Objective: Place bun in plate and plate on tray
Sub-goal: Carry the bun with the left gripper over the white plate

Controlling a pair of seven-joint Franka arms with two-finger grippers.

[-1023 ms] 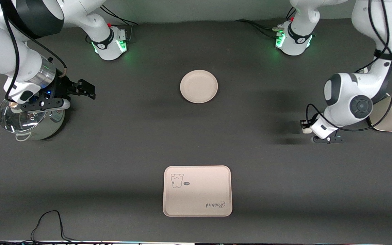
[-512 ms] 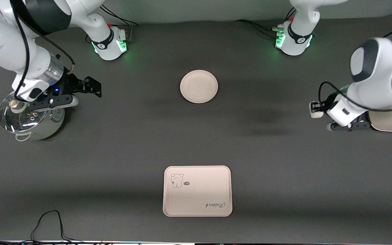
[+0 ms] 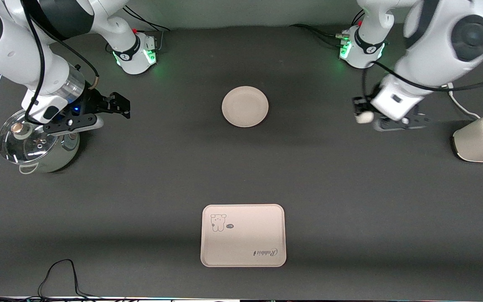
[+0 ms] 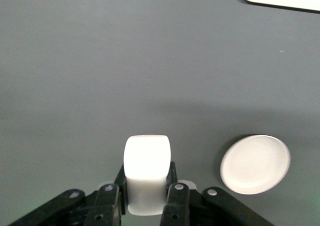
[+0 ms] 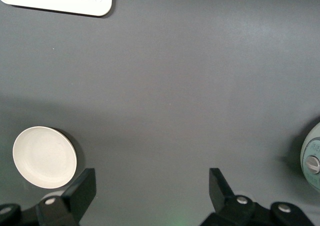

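Note:
My left gripper [image 3: 361, 112] is shut on the small white bun [image 3: 363, 117] and holds it in the air over bare table, between the toaster and the plate. The bun [image 4: 146, 172] shows clamped between the fingers in the left wrist view. The round cream plate [image 3: 245, 106] lies empty at mid-table toward the bases; it also shows in the left wrist view [image 4: 255, 164] and the right wrist view [image 5: 44, 157]. The cream tray [image 3: 243, 235] with the animal drawing lies nearer the front camera. My right gripper [image 3: 118, 105] is open and empty, in the air beside the steel pot.
A steel pot with a glass lid [image 3: 29, 144] stands at the right arm's end. A cream toaster [image 3: 482, 138] stands at the left arm's end. A black cable [image 3: 59, 274] lies at the table's near edge.
My left arm has lifted and carried the bun away from the toaster toward the plate. My right gripper has drifted slightly toward the middle of the table.

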